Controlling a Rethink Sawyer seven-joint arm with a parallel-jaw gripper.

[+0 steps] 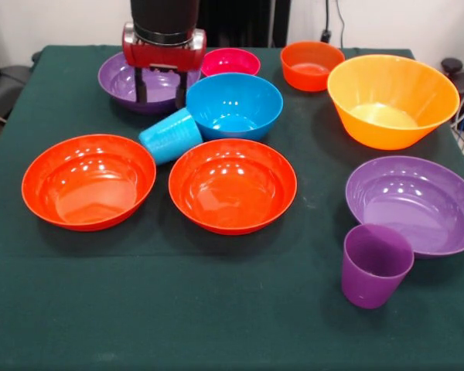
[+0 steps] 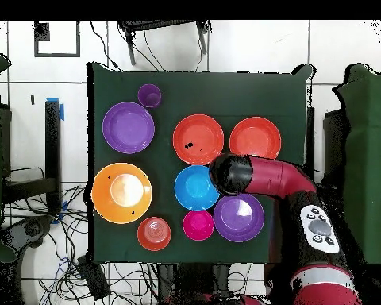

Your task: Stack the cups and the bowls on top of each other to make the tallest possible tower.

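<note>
Lying tipped, seemingly below hand (image 1: 161,86): light blue cup (image 1: 171,135)

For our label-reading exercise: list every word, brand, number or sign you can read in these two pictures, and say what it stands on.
No readable text in either view.
Bowls, such as the blue bowl, and cups, such as the purple cup: plain.
Arm's button pad: marks too small to read.

We note a glossy black cylinder wrist (image 1: 164,19) above a red block with silver corners. Two dark fingers (image 1: 141,85) beneath. Overhead: red arm (image 2: 275,176), black rounded end at 9 o'clock, grey button panel (image 2: 318,225) at 5 o'clock.
</note>
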